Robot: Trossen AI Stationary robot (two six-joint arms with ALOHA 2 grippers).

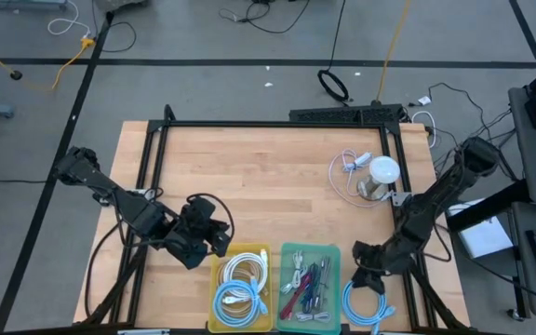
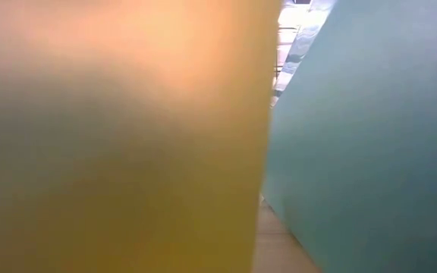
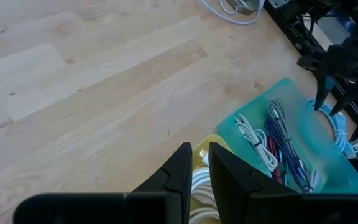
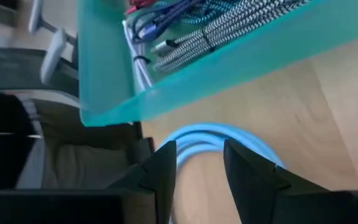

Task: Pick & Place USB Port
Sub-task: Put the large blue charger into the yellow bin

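The right gripper [image 4: 197,163], fingers spread, straddled a blue cable [image 1: 368,307] coiled right of the teal bin [image 1: 309,249]. The left gripper [image 3: 199,163], nearly pressed together and empty, hung by the yellow bin [image 1: 240,252]; a white cable [image 1: 347,177] lay by a cup [image 1: 382,173] farther off. No writing was readable.

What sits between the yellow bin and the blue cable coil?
The teal bin of mixed cables, between the yellow bin and the blue cable coil, seen in the high view.

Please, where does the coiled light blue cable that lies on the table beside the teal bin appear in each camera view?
High view: the light blue cable coil is at the bottom edge, right of the teal bin, under the right end effector.
Low view: not visible; blurred bin walls fill it.
Left wrist view: far right, beyond the teal bin, cable at.
Right wrist view: low centre, between the fingers, at.
Shared landmark: the teal bin.
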